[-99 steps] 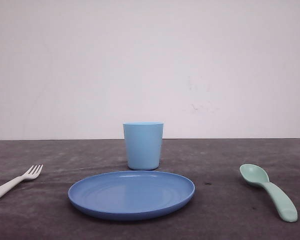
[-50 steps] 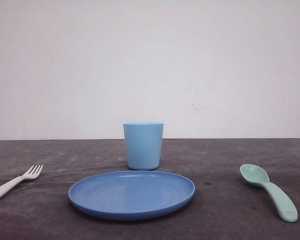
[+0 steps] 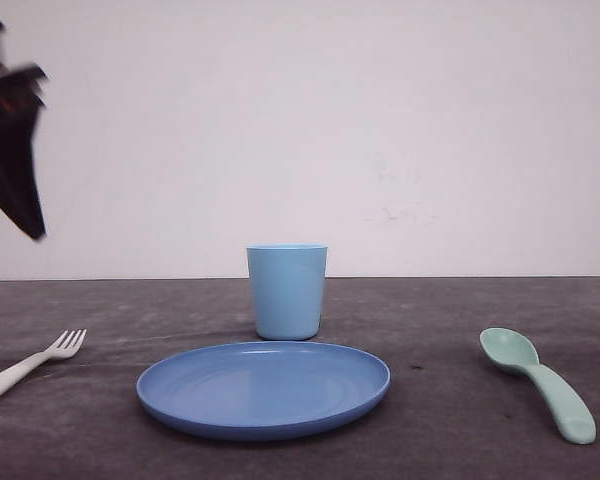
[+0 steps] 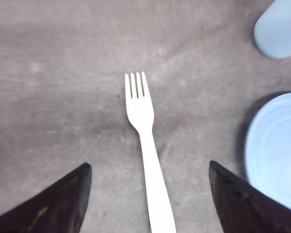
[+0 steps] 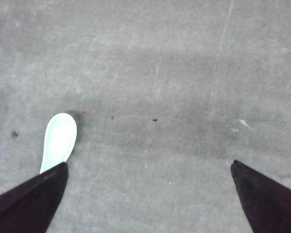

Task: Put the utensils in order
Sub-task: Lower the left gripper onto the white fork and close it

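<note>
Moved: your left gripper [image 4: 148, 194] has dropped into the front view, top left.
Hands: both spread wide, nothing held; right gripper [image 5: 148, 194] too.
Fork [image 4: 144, 145]: flat between your left fingers.
Spoon [image 3: 542, 382]: right of the plate [image 3: 263, 390].
Risk: thin fork may skid.
Surface: dark grey table [image 3: 450, 310], white wall.

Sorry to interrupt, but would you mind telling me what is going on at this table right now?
Nothing is held yet. The left gripper hangs open above the white fork, whose handle runs between its fingers. The right gripper is open over the table, with the green spoon beside one finger rather than centred. In the front view the fork lies left of the blue plate, the spoon right of it, and the blue cup stands behind the plate.
</note>
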